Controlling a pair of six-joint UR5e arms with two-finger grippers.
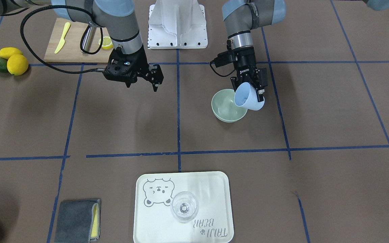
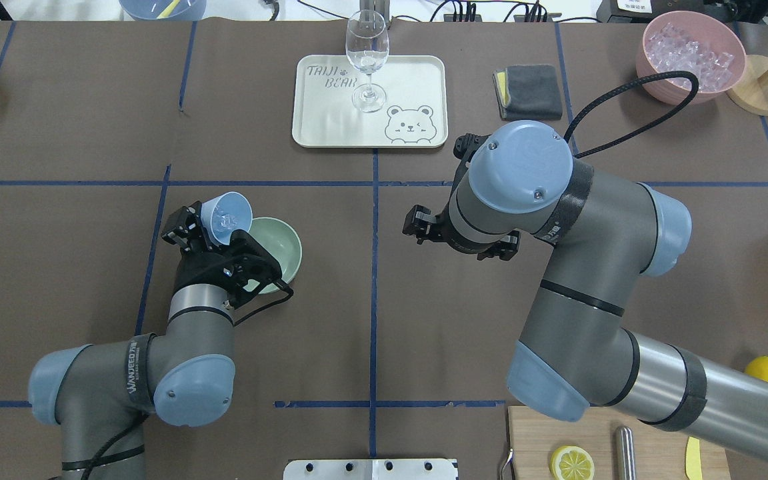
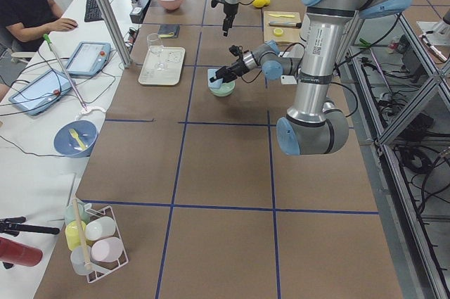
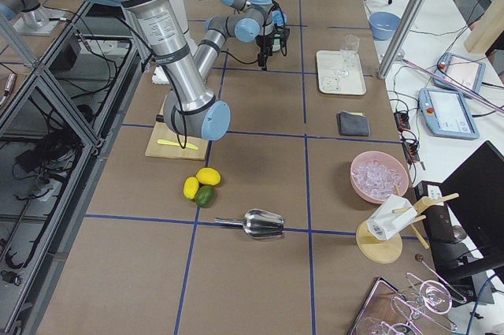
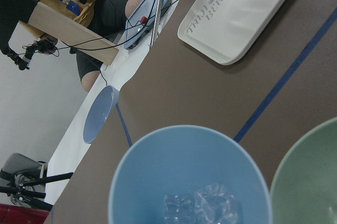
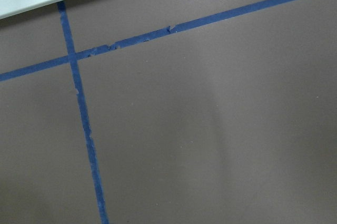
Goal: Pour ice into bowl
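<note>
- Your left pincer (image 1: 249, 88) is clamped on the blue cup (image 1: 250, 98), fingers around the outside of its body, and holds it tilted off the table.
- The ice (image 5: 202, 208), a few clear cubes, lies inside the cup against its low side; none shows in the bowl.
- The bowl (image 1: 226, 108) stands on the table just beside that pincer, on the side toward the other arm. The cup's mouth leans toward the bowl's near rim. From the overhead view, whether the lip is over the rim or just short of it is hard to say.
- Between cup and bowl you have only open air.
- Ahead of the left pincer, farther from the robot and toward the table's middle, lies the tray (image 2: 304, 100) with the wine glass (image 2: 367, 60) upright on it, well apart from the cup.
- Your right pincer (image 1: 154, 81) hangs above the table beyond the blue tape line (image 2: 374, 267), well apart from the bowl; it stands wide open.
- Out past the right pincer sit the grey cloth (image 2: 531, 90) and the pink container (image 2: 651, 67).
</note>
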